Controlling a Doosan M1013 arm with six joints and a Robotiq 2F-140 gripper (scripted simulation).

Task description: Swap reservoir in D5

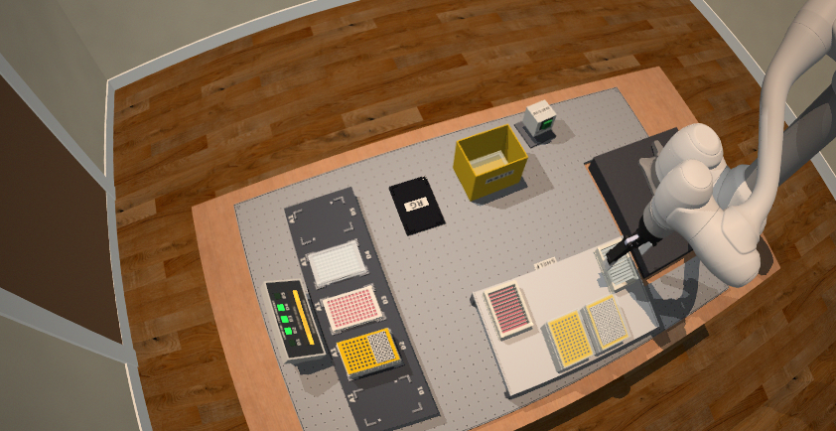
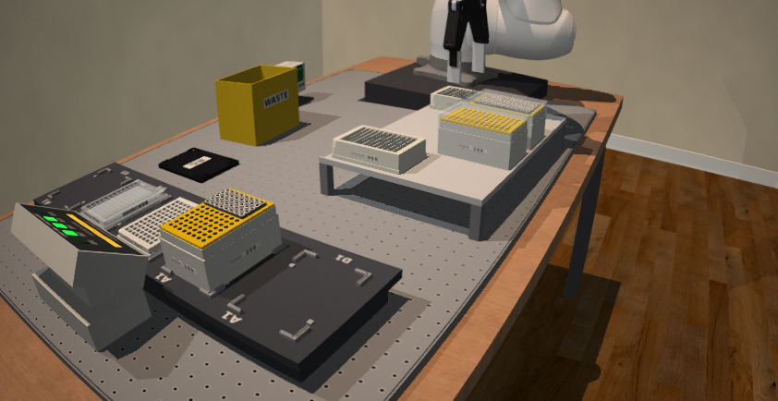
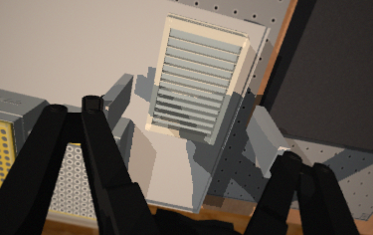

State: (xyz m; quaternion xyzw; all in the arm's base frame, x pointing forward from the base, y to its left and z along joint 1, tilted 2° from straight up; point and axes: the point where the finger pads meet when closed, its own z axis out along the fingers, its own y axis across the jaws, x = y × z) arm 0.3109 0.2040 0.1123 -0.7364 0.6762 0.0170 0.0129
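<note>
Pale-ribbed reservoir (image 3: 197,80) lies flat at the shelf (image 1: 561,293) corner under the gripper (image 3: 192,169), whose jaws stand apart and hold nothing; a skewed descent may tilt it and spill liquid.

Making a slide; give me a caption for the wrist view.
Open hand poised above the trough reservoir at the shelf corner.
</note>
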